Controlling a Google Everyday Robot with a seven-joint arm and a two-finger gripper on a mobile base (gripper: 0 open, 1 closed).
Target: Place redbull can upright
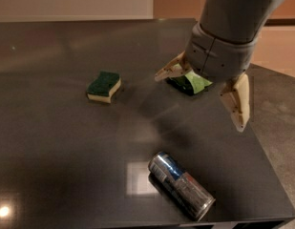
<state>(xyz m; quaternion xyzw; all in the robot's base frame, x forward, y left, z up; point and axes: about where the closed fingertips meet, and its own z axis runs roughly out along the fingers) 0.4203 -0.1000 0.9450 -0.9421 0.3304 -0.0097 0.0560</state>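
Robot hand sits right of centre, upper half of the frame. It has two cream-beige fingers, long and tapered to blunt tips, with ridged segments along their length. The wrist is a fat matte grey cylinder with a stepped collar and faint seam lines. Above it, a smooth lighter-grey arm tube runs off the top right corner.

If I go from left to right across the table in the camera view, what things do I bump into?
Sponge → can. The end effector, open, hangs over the right side, above a green bag. Both overlap the can's spot sideways, so I leave them out of the order.
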